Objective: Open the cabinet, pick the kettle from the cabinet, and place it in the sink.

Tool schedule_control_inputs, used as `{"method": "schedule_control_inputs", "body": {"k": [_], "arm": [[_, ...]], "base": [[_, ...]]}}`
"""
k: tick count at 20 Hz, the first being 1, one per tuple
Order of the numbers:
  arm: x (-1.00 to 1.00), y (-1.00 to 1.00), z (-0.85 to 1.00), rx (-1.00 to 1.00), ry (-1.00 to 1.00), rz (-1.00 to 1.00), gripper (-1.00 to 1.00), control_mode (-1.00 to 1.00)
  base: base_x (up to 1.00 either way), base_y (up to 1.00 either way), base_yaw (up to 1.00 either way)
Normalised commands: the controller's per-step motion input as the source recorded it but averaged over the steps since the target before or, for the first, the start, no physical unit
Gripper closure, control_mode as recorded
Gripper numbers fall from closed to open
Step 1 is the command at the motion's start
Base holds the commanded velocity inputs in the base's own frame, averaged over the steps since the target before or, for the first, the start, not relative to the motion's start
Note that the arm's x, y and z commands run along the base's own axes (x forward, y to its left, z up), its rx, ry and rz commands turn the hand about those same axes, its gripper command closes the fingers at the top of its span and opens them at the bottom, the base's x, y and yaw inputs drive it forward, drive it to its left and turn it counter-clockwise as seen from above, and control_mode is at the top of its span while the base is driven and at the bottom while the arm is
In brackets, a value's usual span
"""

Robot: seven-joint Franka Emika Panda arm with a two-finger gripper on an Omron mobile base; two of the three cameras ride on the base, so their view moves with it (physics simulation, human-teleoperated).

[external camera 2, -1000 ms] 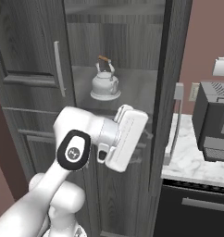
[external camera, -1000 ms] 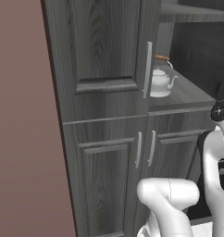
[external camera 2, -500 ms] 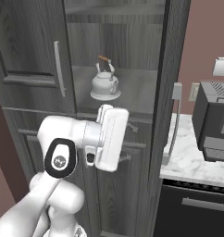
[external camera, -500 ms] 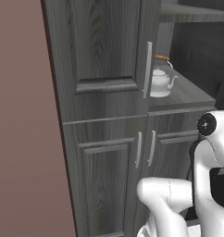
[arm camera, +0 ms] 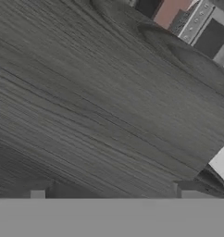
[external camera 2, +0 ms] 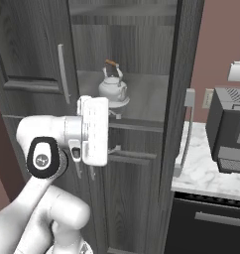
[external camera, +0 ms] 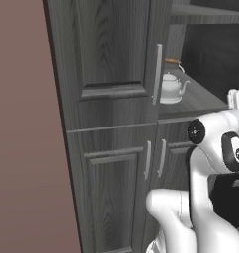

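Note:
The tall dark grey cabinet (external camera: 111, 59) has its left door shut, with a long silver bar handle (external camera: 158, 74). Its right door (external camera 2: 180, 99) is swung open edge-on. On the bared shelf sits the white-silver kettle (external camera: 171, 87) (external camera 2: 113, 87), upright, its brown handle bar up. My hand (external camera 2: 94, 130) hangs in front of the shelf's front edge, just below the kettle and apart from it. In the hand view my gripper (arm camera: 113, 194) is open, its tips wide apart, with close wood grain ahead. The sink is out of view.
Below the shelf are shorter dark doors (external camera: 116, 188) with small handles (external camera: 148, 159). To the right a white marble counter (external camera 2: 201, 171) carries a dark appliance (external camera 2: 231, 129), with a black front (external camera 2: 211, 223) under it. A plain pink wall (external camera: 22, 148) is on the left.
My arm has swung left across the cabinet front and the hand has turned. The kettle and the doors have stayed put.

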Motion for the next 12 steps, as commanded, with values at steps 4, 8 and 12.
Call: {"method": "schedule_control_inputs", "body": {"k": [4, 8, 12], "arm": [[-0.14, 0.42, 0.13, -0.28, 0.15, 0.15, -1.0, -1.0], [-0.1, 0.45, 0.08, -0.3, 0.15, 0.15, -1.0, -1.0], [-0.05, 0.47, 0.01, -0.32, 0.18, 0.15, -1.0, -1.0]], "base": [[0.0, 0.0, 0.0], [0.0, 0.0, 0.0], [0.0, 0.0, 0.0]]}}
